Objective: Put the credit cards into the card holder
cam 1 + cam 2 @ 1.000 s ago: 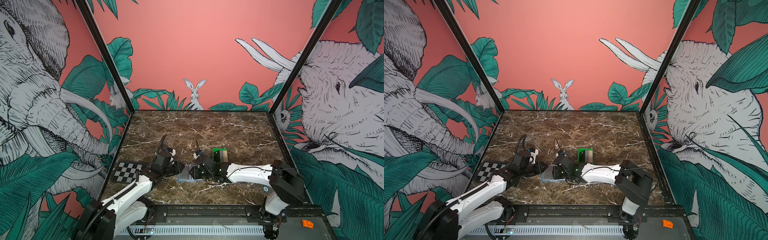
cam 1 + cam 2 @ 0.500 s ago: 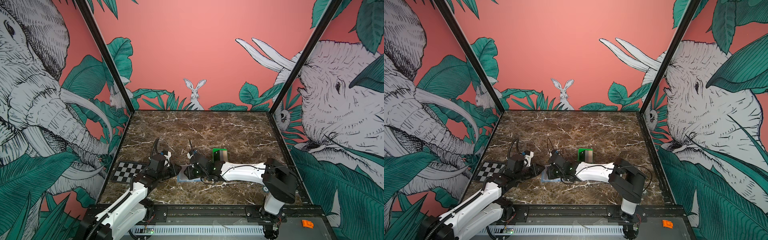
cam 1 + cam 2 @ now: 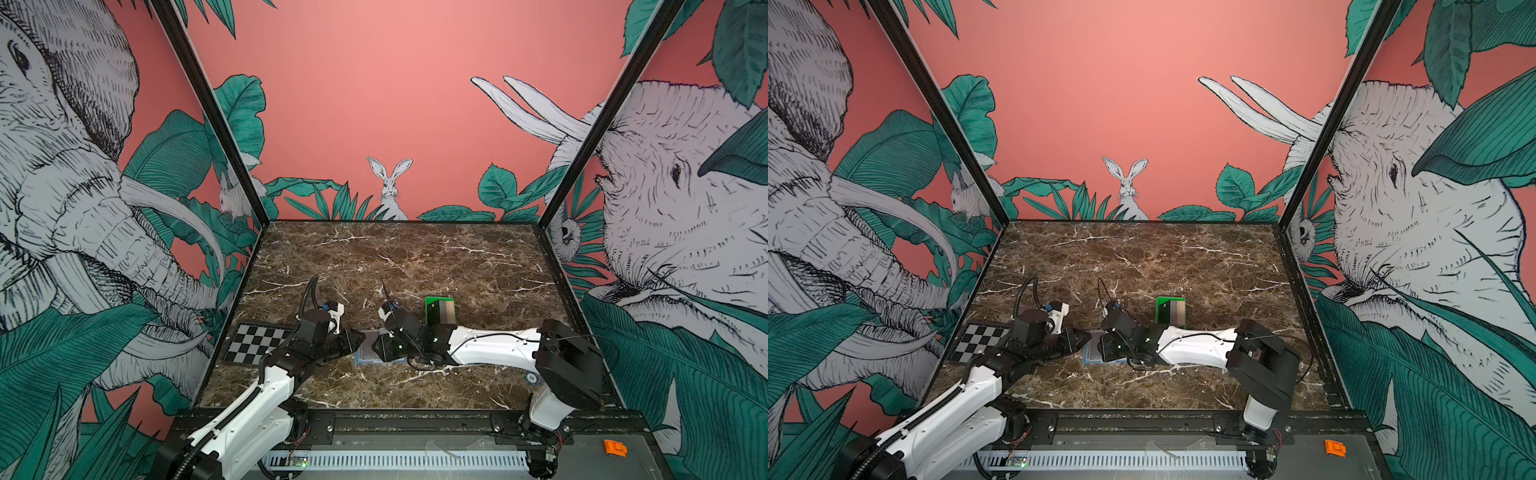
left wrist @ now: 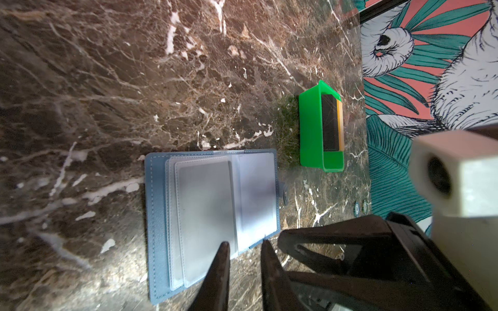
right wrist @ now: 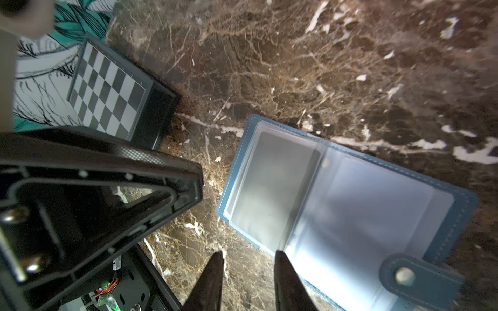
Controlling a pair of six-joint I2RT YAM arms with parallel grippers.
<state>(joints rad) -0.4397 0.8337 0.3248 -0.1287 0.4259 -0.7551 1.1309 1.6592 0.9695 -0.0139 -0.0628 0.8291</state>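
The slate-blue card holder (image 4: 159, 215) lies open on the marble between both arms, also visible in both top views (image 3: 365, 357) (image 3: 1090, 357). A grey card (image 4: 207, 210) (image 5: 269, 188) sits inside its clear sleeve. My left gripper (image 4: 244, 246) (image 3: 360, 338) hovers at the holder's near edge, open by a narrow gap, one fingertip (image 4: 224, 246) over the sleeve. My right gripper (image 5: 249, 255) (image 3: 375, 352) is open at the same edge, with marble showing between its fingers. More credit cards (image 3: 442, 312) (image 4: 330, 121), black and tan, stand in the green tray (image 3: 436, 300) (image 4: 310, 129).
A checkerboard plate (image 3: 257, 343) (image 5: 107, 88) lies at the left wall beside my left arm. The green tray (image 3: 1160, 309) stands behind my right arm. Patterned walls close in three sides; a black rail runs along the front edge.
Both grippers' jaws have widened a little. Both arms have shifted slightly at the holder, which still lies open on the marble.
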